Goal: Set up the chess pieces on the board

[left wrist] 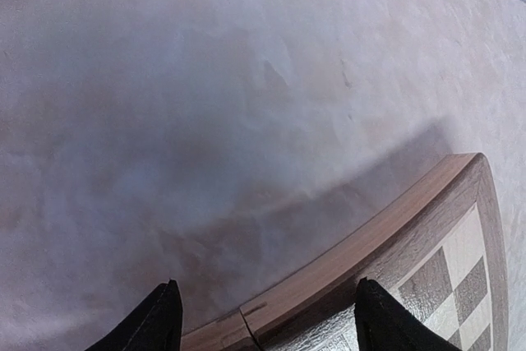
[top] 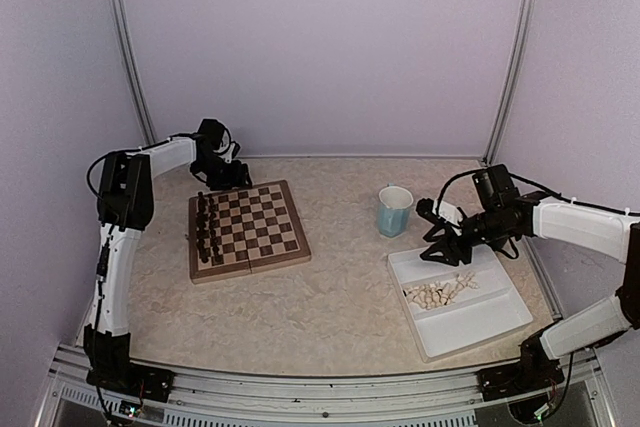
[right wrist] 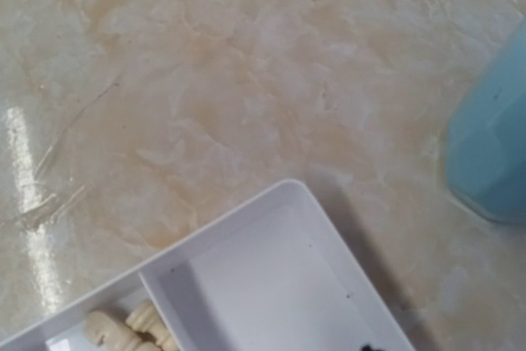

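The board (top: 262, 222) lies left of centre, with small dark pieces (top: 206, 228) lined along its left side. A heap of cream-white chess pieces (top: 440, 293) lies in the white tray (top: 482, 319) on the right; a few of these chess pieces (right wrist: 125, 331) show at the bottom of the right wrist view. My left gripper (top: 226, 177) hovers open over the board's far edge, its fingertips (left wrist: 161, 320) straddling the wooden border (left wrist: 371, 234). My right gripper (top: 441, 238) hangs open and empty over the tray's far-left corner (right wrist: 283, 195).
A light-blue mug (top: 394, 210) stands just left of the tray's far end, and the mug (right wrist: 493, 150) fills the right edge of the right wrist view. The enclosure's walls rise behind the table and at both its sides.
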`<state>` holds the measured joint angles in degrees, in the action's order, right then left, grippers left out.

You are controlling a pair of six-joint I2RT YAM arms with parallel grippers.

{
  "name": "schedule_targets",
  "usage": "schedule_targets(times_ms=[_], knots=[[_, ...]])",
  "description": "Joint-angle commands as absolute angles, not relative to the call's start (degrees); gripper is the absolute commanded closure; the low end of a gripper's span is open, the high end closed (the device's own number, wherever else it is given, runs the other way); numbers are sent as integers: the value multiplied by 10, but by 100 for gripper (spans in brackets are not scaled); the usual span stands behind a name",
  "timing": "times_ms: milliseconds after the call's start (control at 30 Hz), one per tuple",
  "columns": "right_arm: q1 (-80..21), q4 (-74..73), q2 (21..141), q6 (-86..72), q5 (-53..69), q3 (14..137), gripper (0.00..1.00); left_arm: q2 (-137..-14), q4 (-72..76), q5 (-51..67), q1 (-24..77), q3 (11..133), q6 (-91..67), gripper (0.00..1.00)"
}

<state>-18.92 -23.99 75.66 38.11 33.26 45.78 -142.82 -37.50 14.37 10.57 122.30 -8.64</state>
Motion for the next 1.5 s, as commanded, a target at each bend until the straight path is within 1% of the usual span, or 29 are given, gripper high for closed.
schedule_targets(times_ms=[0, 233, 400, 567, 900, 1100, 1233, 1300, 1367, 1467], knots=[[-202, -233, 757, 388, 324, 454, 50, -1400, -442, 162, 159, 1149, -82, 30], [-205, -231, 743, 389, 319, 448, 50, -1331, -444, 135, 222, 1018, -82, 34], [-205, -231, 738, 389, 320, 446, 50, -1244, -401, 135, 258, 893, -90, 35], [-206, -230, 742, 389, 319, 448, 50, -1188, -375, 151, 309, 838, -86, 35], [-207, -233, 740, 385, 325, 448, 50, -1214, -328, 156, 397, 857, -86, 36], [-208, -235, 726, 371, 330, 456, 50, -1222, -323, 122, 416, 912, -82, 35], [-203, -265, 695, 372, 308, 474, 49, -1183, -356, 62, 429, 984, -55, 35], [-201, -287, 680, 377, 283, 478, 48, -1154, -347, 17, 446, 1000, -34, 35], [-193, -317, 673, 380, 261, 483, 50, -1104, -303, -30, 473, 986, -10, 35], [-161, -379, 679, 390, 256, 495, 55, -1043, -192, -72, 523, 912, 28, 33]])
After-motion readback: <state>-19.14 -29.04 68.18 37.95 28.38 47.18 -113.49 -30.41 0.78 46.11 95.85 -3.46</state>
